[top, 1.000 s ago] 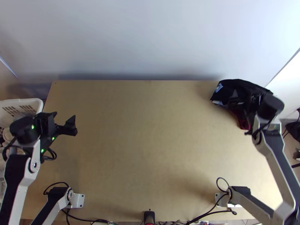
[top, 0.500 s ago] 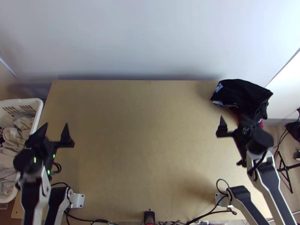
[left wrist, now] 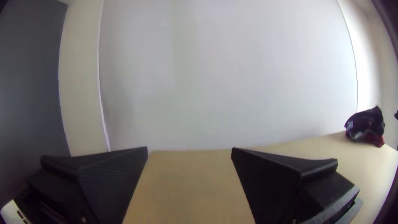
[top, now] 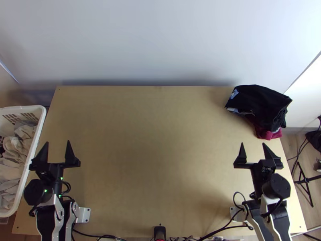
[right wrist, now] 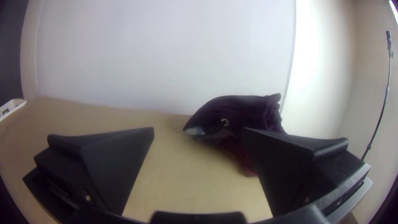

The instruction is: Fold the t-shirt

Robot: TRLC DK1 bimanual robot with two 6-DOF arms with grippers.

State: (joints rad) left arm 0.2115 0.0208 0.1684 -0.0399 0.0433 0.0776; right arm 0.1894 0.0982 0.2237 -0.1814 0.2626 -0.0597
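A stack of folded cloth, a black garment (top: 261,102) over a dark red one (top: 268,133), lies at the table's far right corner. My left gripper (top: 58,146) stands open over the table's left side near the basket, with nothing between its fingers. On the right side, nearer the front than the stack and apart from it, my right gripper (top: 255,148) is also open and holds nothing. The left wrist view has the left gripper (left wrist: 190,151) with its fingers wide apart. In the right wrist view the right gripper (right wrist: 199,130) has the black garment (right wrist: 236,110) beyond it.
A white basket (top: 35,148) with light cloths (top: 18,152) stands at the table's left edge. The bare wooden table (top: 156,152) stretches between the arms. Behind it rises a pale wall (top: 160,40). Cables (top: 224,228) run along the front edge.
Both grippers have drawn back toward the front edge. The right one has come away from the cloth stack, leaving the dark red part uncovered, and the left one has turned to point up the picture.
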